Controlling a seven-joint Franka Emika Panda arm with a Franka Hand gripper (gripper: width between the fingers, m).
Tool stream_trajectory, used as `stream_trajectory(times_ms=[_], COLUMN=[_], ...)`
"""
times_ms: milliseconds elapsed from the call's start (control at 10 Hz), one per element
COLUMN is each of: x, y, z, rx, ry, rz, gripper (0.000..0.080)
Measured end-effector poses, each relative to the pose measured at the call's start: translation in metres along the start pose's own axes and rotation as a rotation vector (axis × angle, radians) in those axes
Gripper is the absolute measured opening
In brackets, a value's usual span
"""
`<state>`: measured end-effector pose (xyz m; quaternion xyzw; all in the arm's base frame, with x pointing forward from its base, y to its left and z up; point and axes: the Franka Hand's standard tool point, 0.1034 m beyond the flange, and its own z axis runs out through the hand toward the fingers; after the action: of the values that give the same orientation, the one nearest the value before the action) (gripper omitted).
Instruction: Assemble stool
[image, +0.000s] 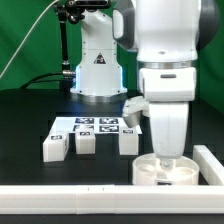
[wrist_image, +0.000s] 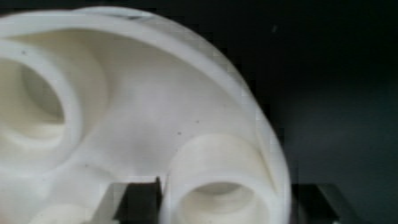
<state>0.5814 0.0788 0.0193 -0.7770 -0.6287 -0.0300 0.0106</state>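
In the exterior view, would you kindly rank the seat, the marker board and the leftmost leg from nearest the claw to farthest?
1. Seat, under the claw.
2. Marker board, mid-table.
3. Leftmost leg, at the exterior view's far left.

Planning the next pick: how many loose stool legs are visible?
3 legs, in a row in front of the marker board: from the exterior view's left, first leg, second leg, third leg. The arm may hide others.
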Motion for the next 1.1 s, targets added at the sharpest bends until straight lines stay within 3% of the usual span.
stream_trajectory(times_ms=[500, 600, 700, 800, 900, 1100], x=[0.014, 0.014, 0.014, 0.014, 0.013, 0.008], y=[0.004, 0.004, 0.005, 0.005, 0.005, -0.004], z=[-0.002, -0.002, -0.001, -0.002, -0.001, -0.014], rx=[-0.007, -0.007, -0.007, -0.007, -0.007, -0.021], ry=[0.003, 0.003, 0.003, 0.003, 0.003, 0.002], rz=[0.027, 0.027, 0.028, 0.028, 0.029, 0.067], gripper=[0.0314, 0.0372, 0.0508, 0.0508, 0.0623, 0.0641])
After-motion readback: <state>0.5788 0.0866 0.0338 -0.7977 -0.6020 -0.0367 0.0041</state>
